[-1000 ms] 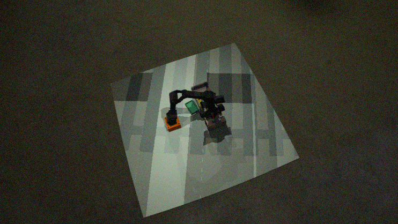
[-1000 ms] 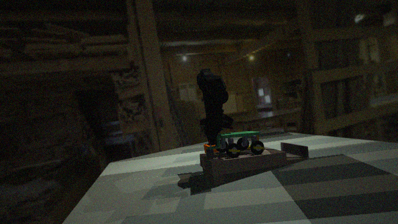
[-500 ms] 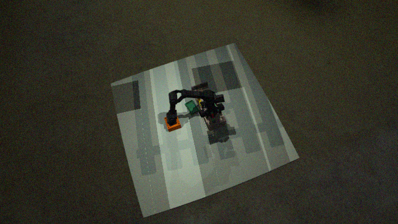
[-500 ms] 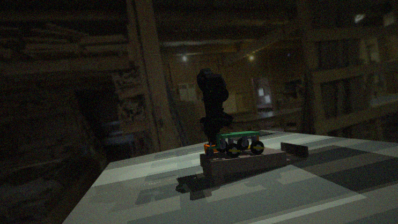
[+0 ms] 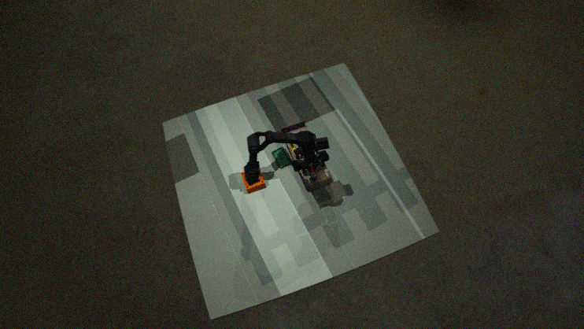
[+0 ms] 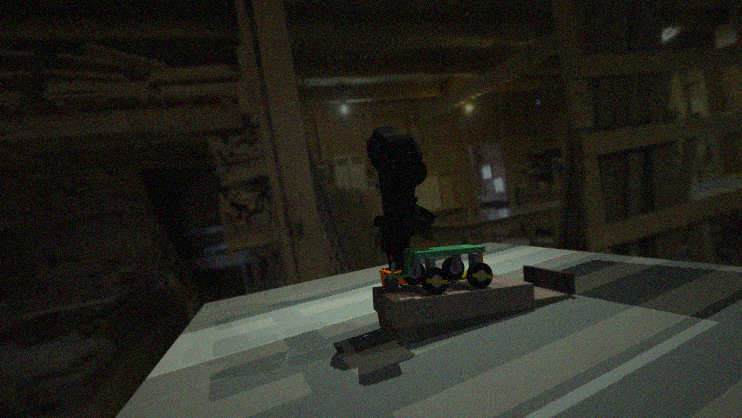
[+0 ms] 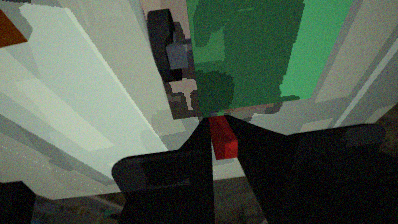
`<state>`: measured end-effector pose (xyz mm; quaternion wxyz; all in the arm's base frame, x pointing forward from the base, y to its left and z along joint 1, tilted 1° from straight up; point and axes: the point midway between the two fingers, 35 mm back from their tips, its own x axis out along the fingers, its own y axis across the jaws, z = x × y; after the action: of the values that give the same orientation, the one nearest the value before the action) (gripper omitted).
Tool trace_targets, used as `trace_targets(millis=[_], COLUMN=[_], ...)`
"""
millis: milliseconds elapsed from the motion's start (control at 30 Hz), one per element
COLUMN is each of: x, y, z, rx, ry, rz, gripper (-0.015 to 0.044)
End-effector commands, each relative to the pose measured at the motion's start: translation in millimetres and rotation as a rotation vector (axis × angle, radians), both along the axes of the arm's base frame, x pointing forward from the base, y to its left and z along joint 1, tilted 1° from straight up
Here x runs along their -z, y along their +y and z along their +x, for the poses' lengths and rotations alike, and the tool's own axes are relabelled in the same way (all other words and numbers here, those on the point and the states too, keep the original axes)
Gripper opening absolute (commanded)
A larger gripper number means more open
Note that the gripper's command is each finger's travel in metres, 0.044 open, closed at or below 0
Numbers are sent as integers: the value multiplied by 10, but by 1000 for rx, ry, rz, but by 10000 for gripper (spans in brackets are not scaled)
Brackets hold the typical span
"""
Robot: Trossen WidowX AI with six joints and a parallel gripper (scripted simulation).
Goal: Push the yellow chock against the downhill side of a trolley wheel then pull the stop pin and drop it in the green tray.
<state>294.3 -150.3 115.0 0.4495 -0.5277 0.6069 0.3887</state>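
Already the black hand (image 7: pixel 220 137) is clamped on the red-headed stop pin (image 7: pixel 223 137) at the green trolley's (image 7: pixel 245 55) uphill end; any skewed pull risks dragging the trolley along the ramp.

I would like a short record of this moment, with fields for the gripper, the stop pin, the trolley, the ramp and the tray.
gripper: shut on the stop pin's red head
stop pin: red head between the fingers, right at the trolley's end
trolley: green deck, dark wheels, standing on the ramp
ramp: brown block on the table
green tray: beside the arm, nothing seen in it
chock: cannot tell its place from these views
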Motion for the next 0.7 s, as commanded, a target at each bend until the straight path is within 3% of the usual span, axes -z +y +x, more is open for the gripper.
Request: trace_targets(millis=[0, 667], x=[-54, -157], y=[0, 25], z=[4, 6], rx=[3, 3], ry=[-3, -3], rz=[-5, -4], gripper=[0, 0])
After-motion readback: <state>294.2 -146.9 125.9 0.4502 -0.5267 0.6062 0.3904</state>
